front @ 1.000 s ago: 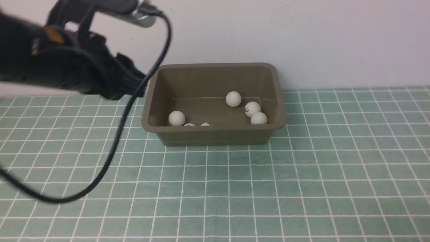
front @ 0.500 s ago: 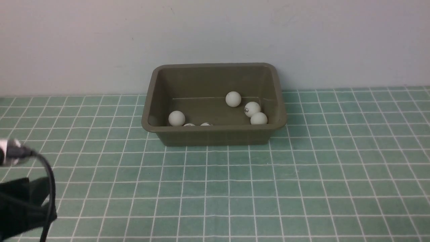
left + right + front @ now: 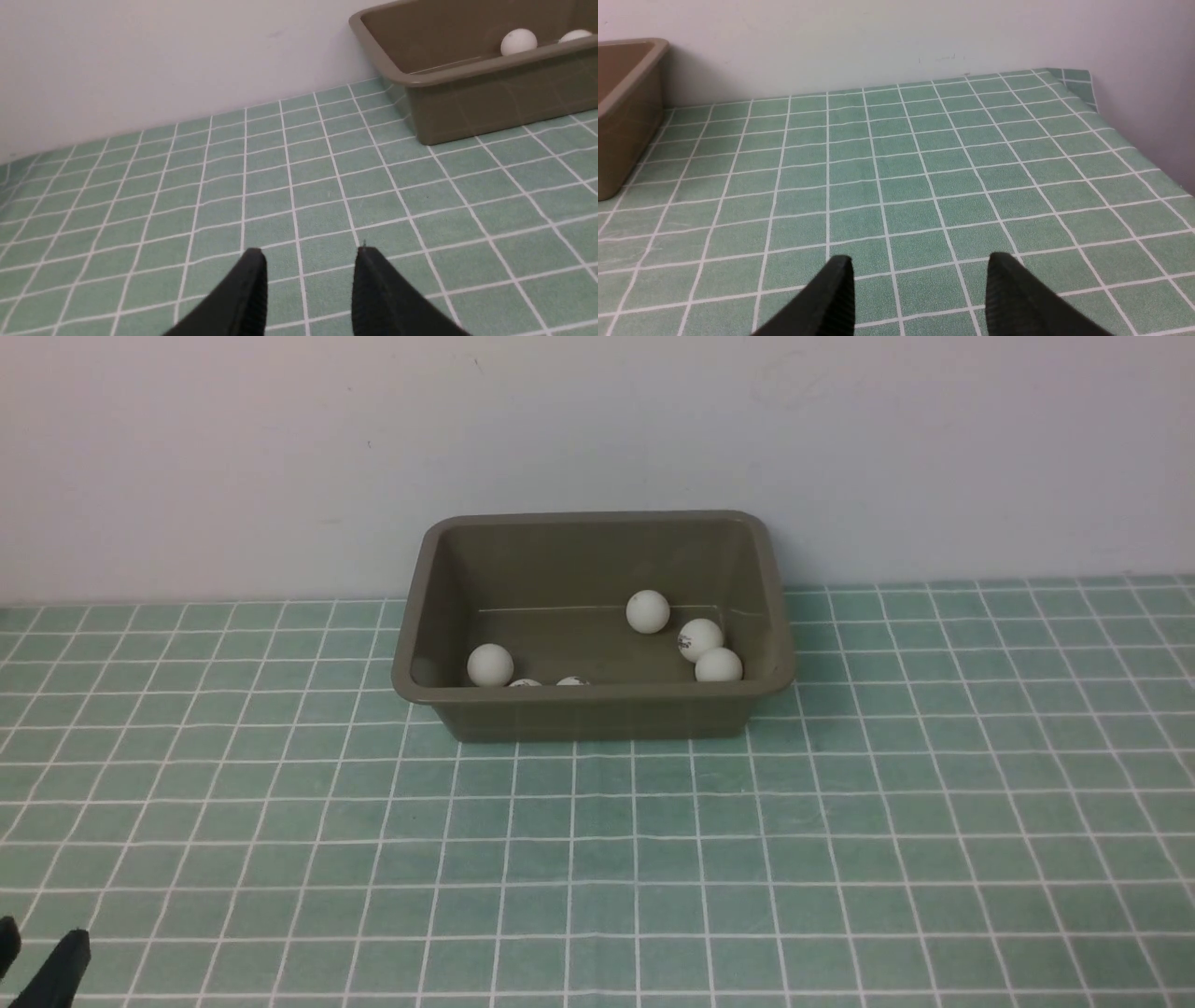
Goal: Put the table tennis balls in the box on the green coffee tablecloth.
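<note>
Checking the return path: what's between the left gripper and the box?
Just bare green tablecloth between the left gripper, jaws apart, and the box; the left wrist view shows it.

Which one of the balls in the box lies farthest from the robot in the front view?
The ball nearest the box's back wall: it sits higher in the front view than every other visible ball, just left of the right-hand pair.
</note>
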Controlling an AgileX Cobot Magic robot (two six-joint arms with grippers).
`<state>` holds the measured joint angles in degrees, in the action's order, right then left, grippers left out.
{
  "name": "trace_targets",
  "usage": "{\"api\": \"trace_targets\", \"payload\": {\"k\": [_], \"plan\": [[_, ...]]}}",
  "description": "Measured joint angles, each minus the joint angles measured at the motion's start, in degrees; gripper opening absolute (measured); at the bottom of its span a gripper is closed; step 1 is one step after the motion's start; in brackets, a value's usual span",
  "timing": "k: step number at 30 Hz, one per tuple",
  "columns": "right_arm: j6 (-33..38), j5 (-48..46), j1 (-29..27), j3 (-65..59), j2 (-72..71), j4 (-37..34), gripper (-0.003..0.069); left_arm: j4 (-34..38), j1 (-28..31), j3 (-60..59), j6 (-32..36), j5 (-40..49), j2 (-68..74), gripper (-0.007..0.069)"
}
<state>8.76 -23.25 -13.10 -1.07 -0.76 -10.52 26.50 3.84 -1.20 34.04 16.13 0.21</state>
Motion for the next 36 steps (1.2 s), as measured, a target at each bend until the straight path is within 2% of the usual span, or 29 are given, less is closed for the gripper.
{"api": "trace_targets", "payload": {"k": [9, 13, 18, 23, 36], "plan": [[0.0, 0.0, 0.0, 0.0, 0.0, 0.0, 0.0356, -1.0, -1.5, -0.4, -4.2, 4.0, -0.9, 0.0237], [0.0, 0.0, 0.0, 0.0, 0.0, 0.0, 0.0356, -4.2, -1.9, -0.4, -9.2, 6.5, -0.9, 0.0237], [0.0, 0.0, 0.0, 0.0, 0.0, 0.0, 0.0356, -10.5, 0.6, -0.2, -13.5, 6.7, -0.9, 0.0237], [0.0, 0.0, 0.0, 0.0, 0.0, 0.0, 0.0356, -11.8, 0.7, -0.2, -18.4, 6.7, -0.9, 0.0237], [0.0, 0.0, 0.0, 0.0, 0.0, 0.0, 0.0356, -11.8, 0.7, -0.2, -18.9, 6.7, -0.9, 0.0237]]}}
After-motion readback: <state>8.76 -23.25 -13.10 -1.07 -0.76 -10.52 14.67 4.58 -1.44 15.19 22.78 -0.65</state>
